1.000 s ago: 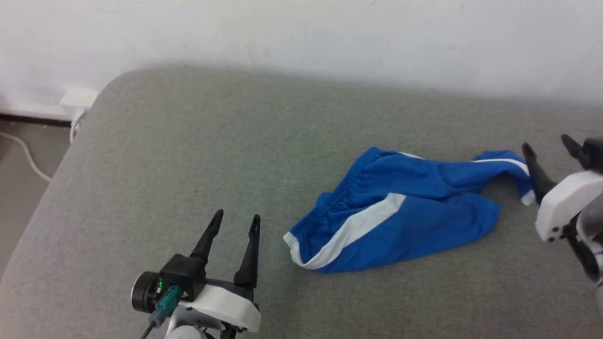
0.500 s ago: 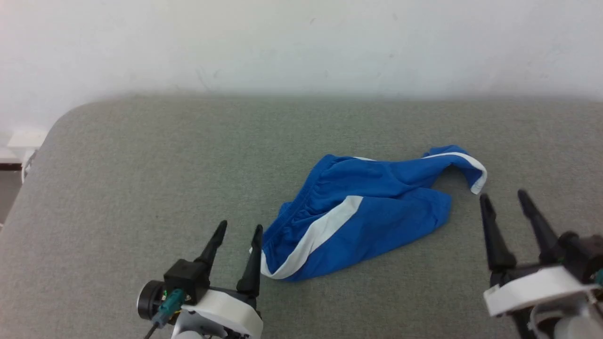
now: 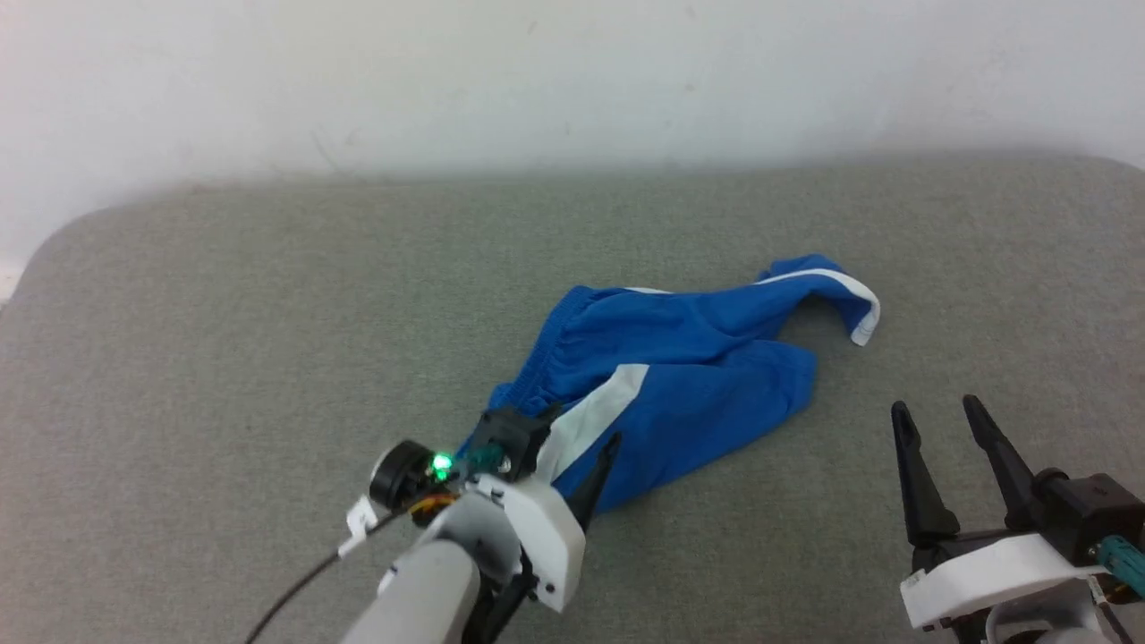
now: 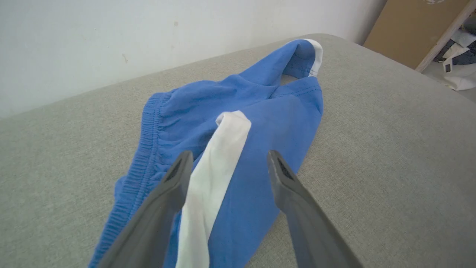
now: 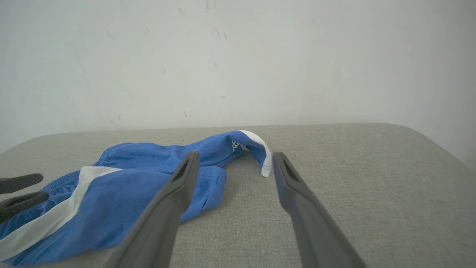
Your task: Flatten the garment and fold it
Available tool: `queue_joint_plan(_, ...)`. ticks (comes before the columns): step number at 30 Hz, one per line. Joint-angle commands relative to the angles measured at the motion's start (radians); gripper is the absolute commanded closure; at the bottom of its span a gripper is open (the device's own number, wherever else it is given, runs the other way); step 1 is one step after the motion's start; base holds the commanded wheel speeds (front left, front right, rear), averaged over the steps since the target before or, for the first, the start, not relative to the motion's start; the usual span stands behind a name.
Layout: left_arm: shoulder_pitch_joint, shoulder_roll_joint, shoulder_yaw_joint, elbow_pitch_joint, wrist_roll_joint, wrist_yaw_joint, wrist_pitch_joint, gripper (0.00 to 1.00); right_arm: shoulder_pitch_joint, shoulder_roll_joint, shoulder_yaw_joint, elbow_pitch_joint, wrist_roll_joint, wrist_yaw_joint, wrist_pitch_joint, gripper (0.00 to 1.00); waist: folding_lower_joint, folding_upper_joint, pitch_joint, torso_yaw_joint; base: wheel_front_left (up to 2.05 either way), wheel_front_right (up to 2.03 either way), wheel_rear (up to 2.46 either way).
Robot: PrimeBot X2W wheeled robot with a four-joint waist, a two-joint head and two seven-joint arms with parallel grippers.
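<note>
- We see two grippers, each with two long dark fingers.
- The left gripper is spread wide. Its fingers sit either side of the broad white stripe, over the waistband end of the shorts. We cannot tell whether the tips touch the cloth.
- The right gripper is spread too and holds nothing. It hovers over bare upholstery, near the shorts' leg ends but apart from them.
- One pair of bright blue athletic shorts lies crumpled on the grey upholstered surface, roughly at its middle, with the gathered waistband towards our left.
- We count one broad white stripe on the near leg, one white-trimmed hem curling up on the far leg, and one small white logo beside that hem.
- Behind the surface stands one pale wall.
- Half a second ago the left gripper stood just beside the waistband corner with its fingers off the cloth. Now it has swung in over the stripe.
- The right gripper has stayed at the lower right, and the shorts keep the same crumpled shape.
</note>
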Motion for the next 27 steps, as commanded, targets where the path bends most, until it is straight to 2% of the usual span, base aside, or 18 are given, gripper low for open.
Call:
queue_joint_plan(1, -0.039, 0.010, -0.005, 0.020, -0.011, -0.006, 0.018, 0.00, -0.009, 0.007, 0.001, -0.004, -0.008, -0.001, 0.004, 0.00, 0.0000, 0.0000, 0.027, -0.023, 0.00, 0.00, 0.00)
queue_joint_plan(8, -0.171, 0.005, -0.068, 0.128, -0.059, -0.006, 0.073, 0.00, -0.023, 0.019, -0.006, 0.023, -0.019, -0.001, 0.001, 0.00, 0.0000, 0.0000, 0.080, -0.051, 0.00, 0.00, 0.00)
queue_joint_plan(15, -0.238, -0.001, -0.088, 0.204, -0.061, -0.006, 0.079, 0.00, -0.046, 0.026, -0.012, 0.043, -0.020, -0.001, -0.012, 0.00, 0.0000, 0.0000, 0.111, -0.065, 0.00, 0.00, 0.00)
queue_joint_plan(16, -0.245, 0.001, -0.099, 0.217, -0.056, -0.007, 0.078, 0.38, -0.050, 0.027, -0.012, 0.047, -0.021, -0.001, -0.013, 0.00, 0.0000, 0.0000, 0.113, -0.065, 0.00, 0.00, 0.00)
queue_joint_plan(17, -0.249, 0.000, -0.120, 0.224, -0.063, -0.007, 0.076, 1.00, -0.054, 0.027, -0.011, 0.050, -0.021, -0.001, -0.014, 0.00, 0.0000, 0.0000, 0.115, -0.066, 0.00, 0.00, 0.00)
queue_joint_plan(23, -0.270, 0.005, -0.201, 0.205, -0.122, -0.006, 0.000, 1.00, -0.060, 0.030, -0.029, 0.079, -0.022, -0.001, -0.026, 0.00, 0.0000, 0.0000, 0.096, -0.054, 0.00, 0.00, 0.00)
queue_joint_plan(27, -0.280, 0.003, -0.217, 0.170, -0.066, 0.059, -0.081, 1.00, -0.058, 0.030, -0.060, 0.102, -0.024, -0.001, -0.027, 0.00, 0.0000, 0.0000, 0.065, -0.047, 0.00, 0.00, 0.00)
